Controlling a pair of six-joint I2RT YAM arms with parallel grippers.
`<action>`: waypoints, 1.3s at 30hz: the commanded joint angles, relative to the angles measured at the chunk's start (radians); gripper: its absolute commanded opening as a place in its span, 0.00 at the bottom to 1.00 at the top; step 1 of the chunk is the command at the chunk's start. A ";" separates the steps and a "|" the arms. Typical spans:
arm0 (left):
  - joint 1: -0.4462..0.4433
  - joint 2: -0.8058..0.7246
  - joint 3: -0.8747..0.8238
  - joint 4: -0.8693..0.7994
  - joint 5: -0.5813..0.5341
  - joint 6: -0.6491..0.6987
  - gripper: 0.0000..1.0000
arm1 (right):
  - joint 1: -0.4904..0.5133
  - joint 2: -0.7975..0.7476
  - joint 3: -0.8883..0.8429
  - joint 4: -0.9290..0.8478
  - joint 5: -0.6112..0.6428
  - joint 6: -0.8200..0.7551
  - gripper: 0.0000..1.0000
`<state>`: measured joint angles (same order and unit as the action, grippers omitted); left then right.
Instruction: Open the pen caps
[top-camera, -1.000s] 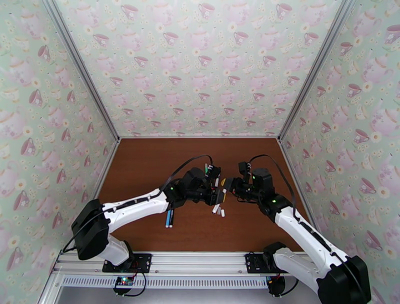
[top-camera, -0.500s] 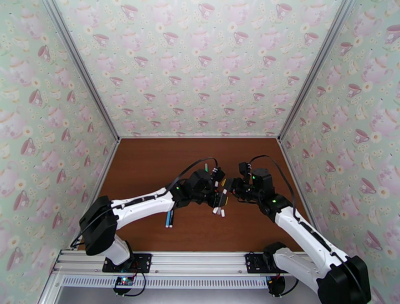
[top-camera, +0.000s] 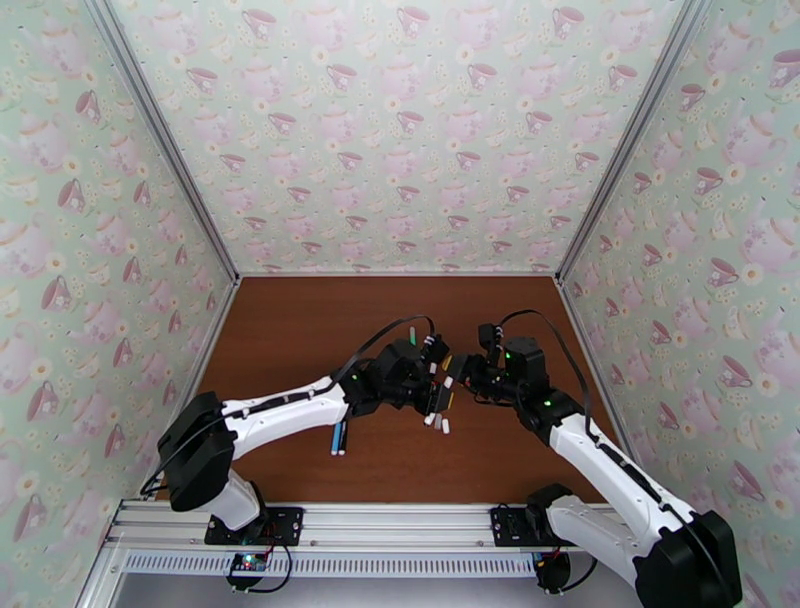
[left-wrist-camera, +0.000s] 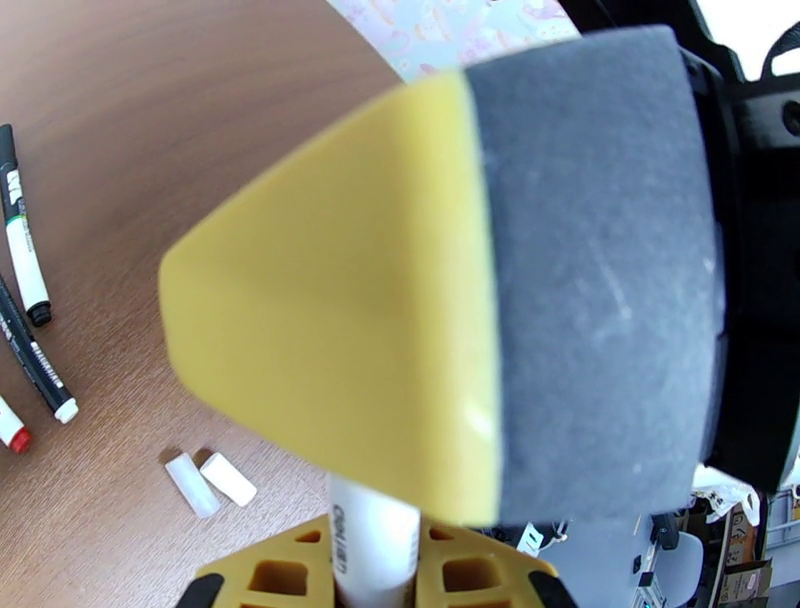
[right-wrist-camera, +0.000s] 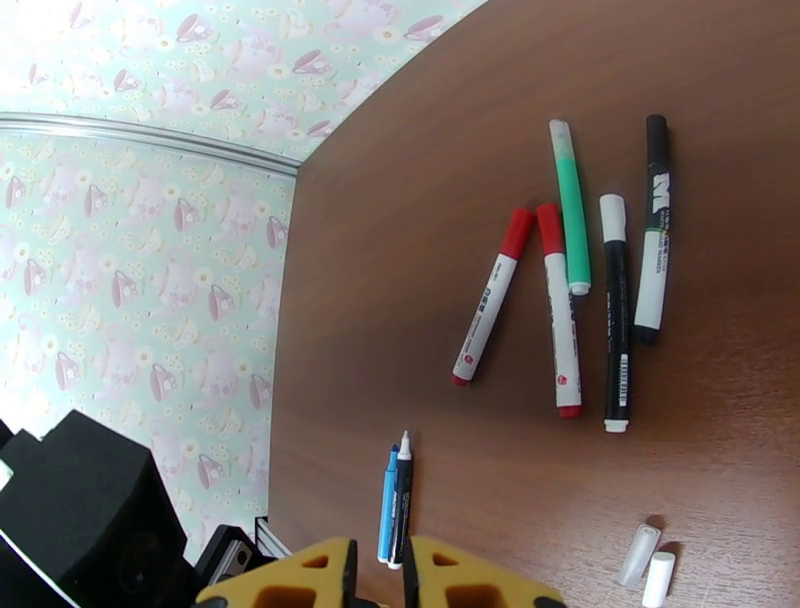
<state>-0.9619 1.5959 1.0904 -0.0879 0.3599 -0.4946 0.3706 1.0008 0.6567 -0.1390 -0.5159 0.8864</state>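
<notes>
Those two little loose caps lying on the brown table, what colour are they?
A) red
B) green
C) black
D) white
D: the two loose caps lie side by side on the table, and both are plain white.

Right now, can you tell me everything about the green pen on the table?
The green pen is a thin, plastic-looking marker lying flat on the brown table. One end is paler, see-through green, like a cap that is on; the other end is white. It lies between a red-capped pen and a black pen with a white cap, very close to the red cap; I cannot tell if they touch. No jaws hold it.
</notes>
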 joint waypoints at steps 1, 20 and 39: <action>0.022 -0.058 -0.056 0.079 0.148 -0.017 0.03 | -0.028 -0.033 -0.003 0.088 -0.039 0.016 0.04; -0.131 -0.125 -0.014 -0.212 -0.306 0.132 0.00 | -0.060 -0.078 0.125 -0.119 0.165 -0.001 0.03; -0.112 -0.224 -0.120 -0.089 -0.238 0.060 0.01 | -0.059 -0.040 0.156 -0.321 0.126 -0.201 0.05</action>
<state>-1.1057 1.4288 1.0237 -0.2501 0.0635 -0.3779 0.3099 0.9546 0.8108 -0.3492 -0.3752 0.7937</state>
